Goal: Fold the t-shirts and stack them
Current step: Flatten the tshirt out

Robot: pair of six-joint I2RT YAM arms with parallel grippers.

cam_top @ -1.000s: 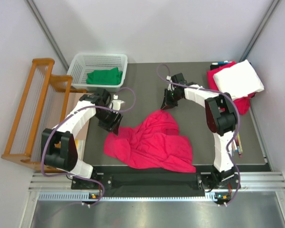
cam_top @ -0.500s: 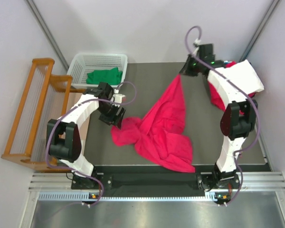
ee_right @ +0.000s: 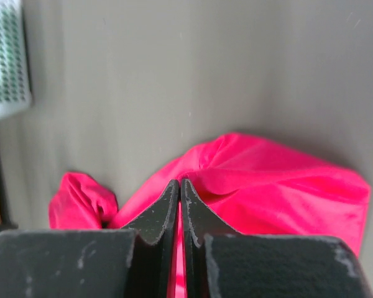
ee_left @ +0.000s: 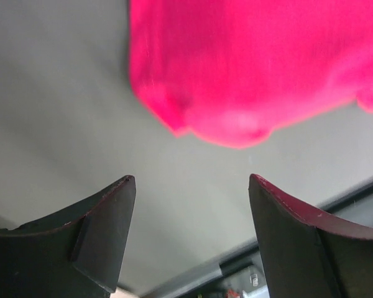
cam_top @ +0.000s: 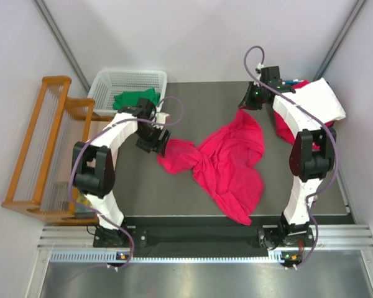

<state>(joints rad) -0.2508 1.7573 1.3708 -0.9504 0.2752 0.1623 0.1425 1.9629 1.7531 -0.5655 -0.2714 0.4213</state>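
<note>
Crimson t-shirt (cam_top: 230, 164) in right pincer (ee_right: 179, 184)

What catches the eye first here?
A crimson-pink t-shirt lies crumpled mid-table, its far corner pinched by the right gripper, while the left gripper stands open beside its left end. A green t-shirt sits in the white basket far left; a folded white t-shirt rests far right.

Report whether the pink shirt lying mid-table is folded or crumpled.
Crumpled: the pink shirt lies twisted and bunched on the table, one edge pinched in the shut right gripper.
</note>
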